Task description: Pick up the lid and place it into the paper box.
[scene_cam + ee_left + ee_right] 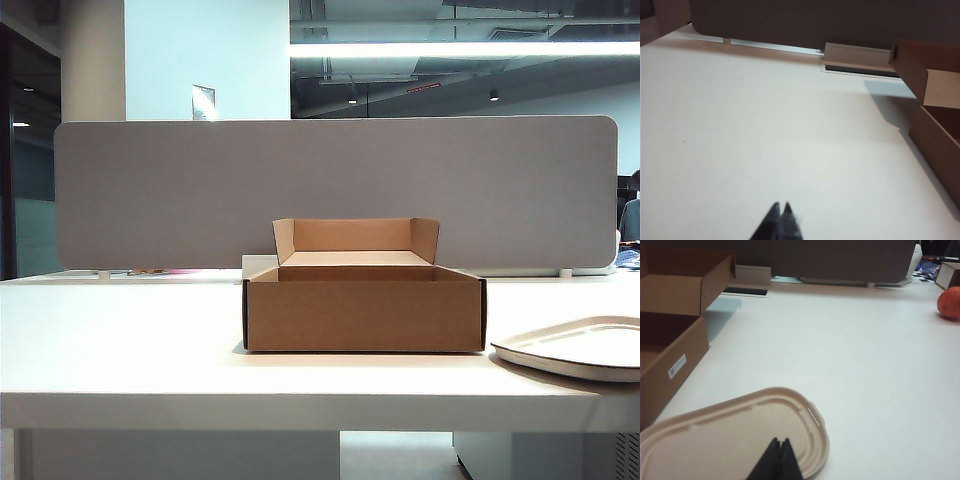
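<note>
Lid (575, 347) lying flat on the white worktop (130, 340), rim up, at the right of the exterior view, partly cut off by the frame edge. No writing legible on it; only a short pale slit near one rounded corner in the right wrist view. Just beside, not touching: box (363, 312), brown corrugated card, open, back flaps upright, nothing seen inside. Small white label (677, 366) stuck on the box's side wall facing the lid, print too small to read. Right claw (778, 442) hovering above the lid, tips pressed together, nothing held. Left claw (780, 206) over bare worktop on the box's other side, tips likewise together, nothing held. Grey partition (330, 190) along the worktop's far edge. Orange round object (949, 303) well apart from the lid, toward the far edge. Small notice (203, 102) on the wall beyond, unreadable.
</note>
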`<state>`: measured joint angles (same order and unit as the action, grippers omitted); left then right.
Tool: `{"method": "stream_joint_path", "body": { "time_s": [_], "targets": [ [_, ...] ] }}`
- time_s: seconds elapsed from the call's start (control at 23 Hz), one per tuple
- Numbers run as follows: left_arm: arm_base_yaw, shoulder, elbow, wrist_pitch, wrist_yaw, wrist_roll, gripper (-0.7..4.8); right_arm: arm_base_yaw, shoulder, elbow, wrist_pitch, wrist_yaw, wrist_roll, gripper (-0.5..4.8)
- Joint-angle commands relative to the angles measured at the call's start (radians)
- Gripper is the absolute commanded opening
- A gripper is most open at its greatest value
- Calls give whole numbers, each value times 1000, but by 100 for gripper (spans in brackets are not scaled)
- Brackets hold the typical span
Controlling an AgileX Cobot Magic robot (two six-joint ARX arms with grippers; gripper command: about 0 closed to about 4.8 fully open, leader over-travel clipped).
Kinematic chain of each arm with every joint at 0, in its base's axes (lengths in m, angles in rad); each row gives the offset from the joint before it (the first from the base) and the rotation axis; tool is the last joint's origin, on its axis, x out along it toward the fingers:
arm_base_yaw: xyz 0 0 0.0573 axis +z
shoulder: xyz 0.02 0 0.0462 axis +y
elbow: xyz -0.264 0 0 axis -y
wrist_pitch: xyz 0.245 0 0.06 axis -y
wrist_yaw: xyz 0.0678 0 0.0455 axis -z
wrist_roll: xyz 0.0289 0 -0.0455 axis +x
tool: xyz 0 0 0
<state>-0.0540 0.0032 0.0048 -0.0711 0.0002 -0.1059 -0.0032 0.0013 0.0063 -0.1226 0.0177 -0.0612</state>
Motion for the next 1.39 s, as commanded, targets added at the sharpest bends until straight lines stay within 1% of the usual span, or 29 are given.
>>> {"method": "stream_joint_path", "body": {
  "time_s": [0.04,0.52,0.78,0.82,0.95,1.17,1.26,1.39],
  "targets": [
    [-2,1,3,5,4,1,-5,0,-2,-6,14,-1,-2,-1],
    [-2,1,3,5,4,1,-5,1,-2,-6,19,-2,4,-1],
    [-1,1,3,5,4,1,-5,1,-2,-6,26,0,113,-1],
    [-1,1,3,5,4,1,-5,2,-2,-6,26,-12,149,-1],
    [-2,1,3,5,4,1,-5,1,-2,-6,37,-43,200,-1],
    [-2,1,3,5,4,1,-5,2,-2,-3,105,-78,204,-2],
    [-2,1,3,5,4,1,-5,2,-2,3,180,-77,204,-2],
    [-2,1,3,5,4,1,-5,2,3,34,162,-77,224,-2]
  ]
}}
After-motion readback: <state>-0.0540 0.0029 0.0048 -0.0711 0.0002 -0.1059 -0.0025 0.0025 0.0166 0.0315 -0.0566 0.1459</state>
